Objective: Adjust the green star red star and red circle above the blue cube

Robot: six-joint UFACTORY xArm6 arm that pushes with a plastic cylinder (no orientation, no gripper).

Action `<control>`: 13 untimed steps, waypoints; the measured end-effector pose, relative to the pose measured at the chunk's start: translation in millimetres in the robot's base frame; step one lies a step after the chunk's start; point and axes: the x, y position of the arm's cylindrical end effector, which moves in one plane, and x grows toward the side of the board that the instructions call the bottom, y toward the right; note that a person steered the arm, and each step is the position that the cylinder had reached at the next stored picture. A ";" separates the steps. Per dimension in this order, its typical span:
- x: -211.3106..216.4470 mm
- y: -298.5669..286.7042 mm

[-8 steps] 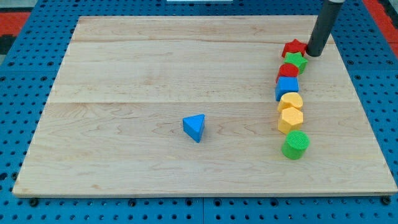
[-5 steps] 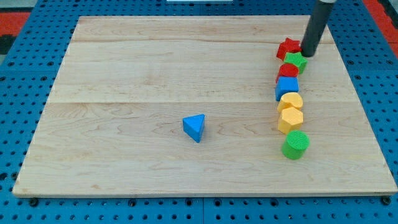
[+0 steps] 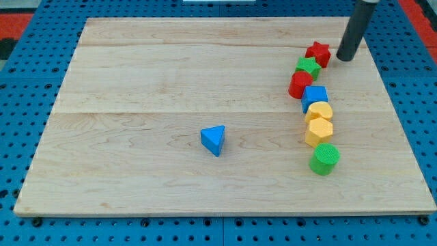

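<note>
Red, green and red run in a slanting line at the far right of the wooden board (image 3: 171, 68): the red star (image 3: 318, 53) farthest, the green star (image 3: 308, 67) just nearer and left of it, then the red circle (image 3: 300, 85), touching the far left corner of the blue cube (image 3: 315, 97). My tip (image 3: 343, 58) stands just right of the red star, barely apart, clamped on nothing. Nearer lie two yellow blocks (image 3: 319, 111) (image 3: 319, 132) and a green cylinder (image 3: 324, 158); a blue triangle (image 3: 214, 139) sits well left.

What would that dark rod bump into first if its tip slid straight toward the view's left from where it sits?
Most likely the red star, just left of my tip; the green star sits lower, probably missed.
</note>
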 end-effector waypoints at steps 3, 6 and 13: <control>-11.2 -33.0; -11.9 -56.3; 84.7 -124.4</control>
